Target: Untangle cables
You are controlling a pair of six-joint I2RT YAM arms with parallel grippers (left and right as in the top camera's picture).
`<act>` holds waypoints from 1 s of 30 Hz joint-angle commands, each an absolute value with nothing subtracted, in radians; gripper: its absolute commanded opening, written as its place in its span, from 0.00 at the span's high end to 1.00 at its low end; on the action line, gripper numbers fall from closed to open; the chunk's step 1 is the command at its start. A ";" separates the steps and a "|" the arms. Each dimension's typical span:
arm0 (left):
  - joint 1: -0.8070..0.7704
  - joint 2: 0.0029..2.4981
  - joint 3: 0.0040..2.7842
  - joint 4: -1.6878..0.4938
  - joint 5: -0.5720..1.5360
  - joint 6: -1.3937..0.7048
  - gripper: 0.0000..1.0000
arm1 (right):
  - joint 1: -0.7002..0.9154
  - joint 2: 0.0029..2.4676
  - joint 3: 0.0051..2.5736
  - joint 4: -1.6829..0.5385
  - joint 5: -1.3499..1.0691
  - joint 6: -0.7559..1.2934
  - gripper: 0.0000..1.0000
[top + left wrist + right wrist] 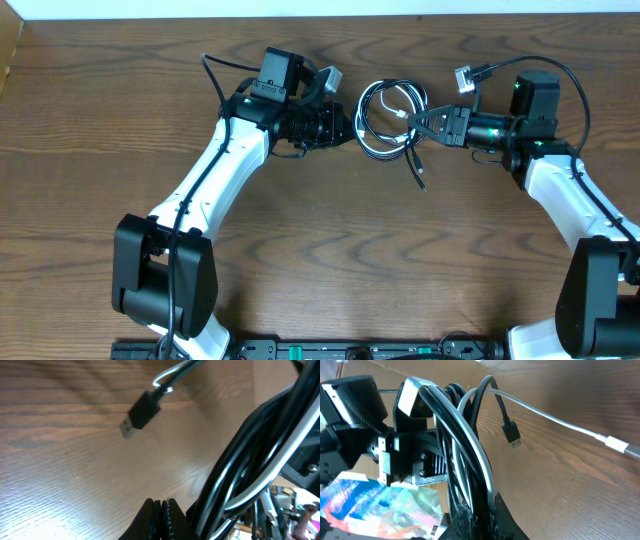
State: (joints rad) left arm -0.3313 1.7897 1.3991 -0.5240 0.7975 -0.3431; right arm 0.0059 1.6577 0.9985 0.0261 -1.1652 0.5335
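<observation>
The cables (385, 120) hang as a coiled bundle of black and white cords over the far middle of the table. A black tail (420, 175) trails toward me. My right gripper (420, 125) is shut on the bundle's right side; in the right wrist view the cords (470, 460) run up from between its fingers (482, 517). A black USB plug (511, 432) and a white plug (620, 446) hang free. My left gripper (347, 128) is at the coil's left edge. Its jaws (161, 510) are pressed together, with the cords (250, 455) passing just to their right and a black plug (140, 414) beyond.
The brown wooden table (330, 250) spreads out on the near side of the bundle. The table's far edge meets a white wall (320, 8) just behind the arms. The left arm's camera housing (350, 415) faces the right wrist, close behind the bundle.
</observation>
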 commanded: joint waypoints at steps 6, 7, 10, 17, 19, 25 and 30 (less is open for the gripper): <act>-0.334 1.804 1.408 -0.496 0.855 -0.335 0.93 | 0.019 1.657 0.999 0.018 -1.171 0.598 0.99; -0.334 1.804 1.408 -0.483 0.866 -0.338 0.92 | 0.023 1.657 0.999 0.005 -1.170 0.598 0.99; -0.334 1.804 1.408 -0.420 0.913 -0.366 0.93 | 0.047 1.657 0.999 -0.026 -1.151 0.589 0.99; -0.351 1.804 1.408 -0.356 0.939 -0.398 0.93 | 0.109 1.657 0.999 -0.034 -1.106 0.590 0.99; -0.360 1.804 1.408 -0.356 0.939 -0.398 0.92 | 0.123 1.657 0.999 -0.038 -1.085 0.590 0.99; -0.364 1.804 1.408 -0.348 0.965 -0.399 0.93 | 0.129 1.657 0.999 -0.160 -0.866 0.590 0.99; -0.368 1.804 1.408 -0.200 1.144 -0.473 0.92 | 0.136 1.657 0.999 -0.199 -0.785 0.582 0.99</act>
